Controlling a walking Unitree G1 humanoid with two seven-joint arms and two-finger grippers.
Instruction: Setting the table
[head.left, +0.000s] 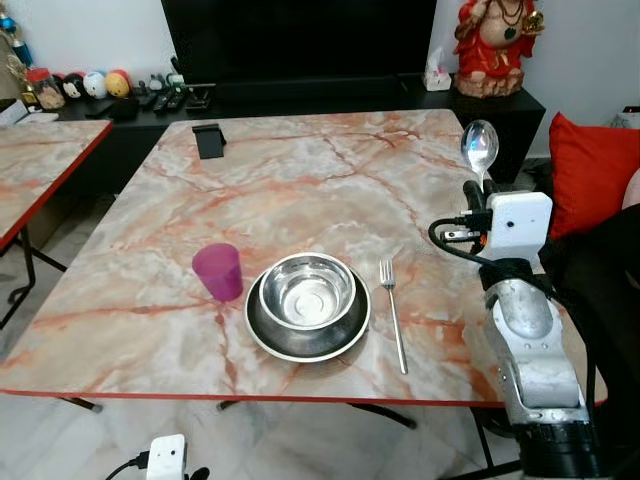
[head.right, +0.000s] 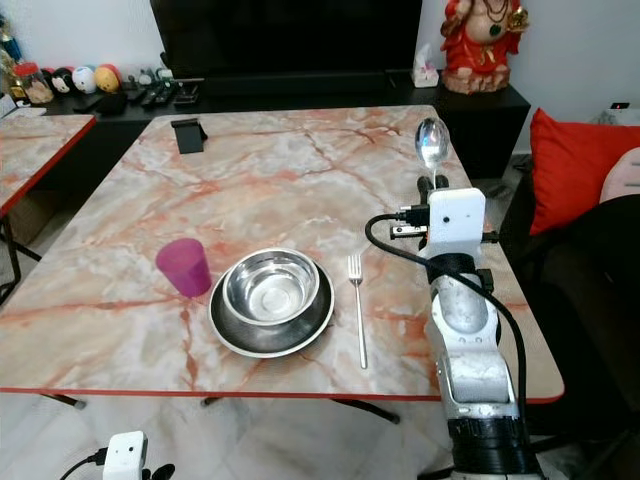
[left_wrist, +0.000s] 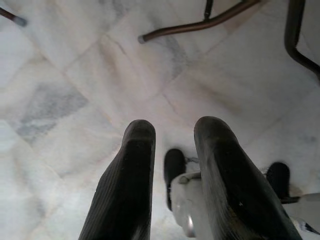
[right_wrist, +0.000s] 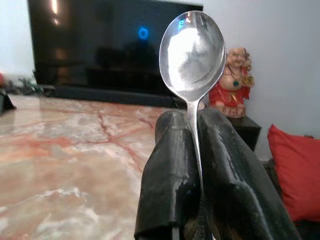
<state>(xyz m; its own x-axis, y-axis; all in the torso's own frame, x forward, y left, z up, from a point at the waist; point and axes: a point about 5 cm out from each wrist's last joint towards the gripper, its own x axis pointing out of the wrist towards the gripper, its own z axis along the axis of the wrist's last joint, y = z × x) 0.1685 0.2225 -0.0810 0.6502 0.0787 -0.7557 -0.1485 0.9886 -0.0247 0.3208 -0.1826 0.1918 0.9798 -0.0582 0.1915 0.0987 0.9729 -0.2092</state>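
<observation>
My right gripper is shut on a steel spoon, held upright with the bowl up, above the marble table's right edge. On the table near the front stand a steel bowl inside a steel plate, a fork lying just right of the plate, and a purple cup to its left. The spoon bowl rises above the two black fingers. My left gripper hangs low over the floor, its fingers apart and holding nothing.
A black phone stand sits at the table's far left. A second marble table stands at the left. Behind are a dark TV cabinet with a red statue. A red cushion lies at the right.
</observation>
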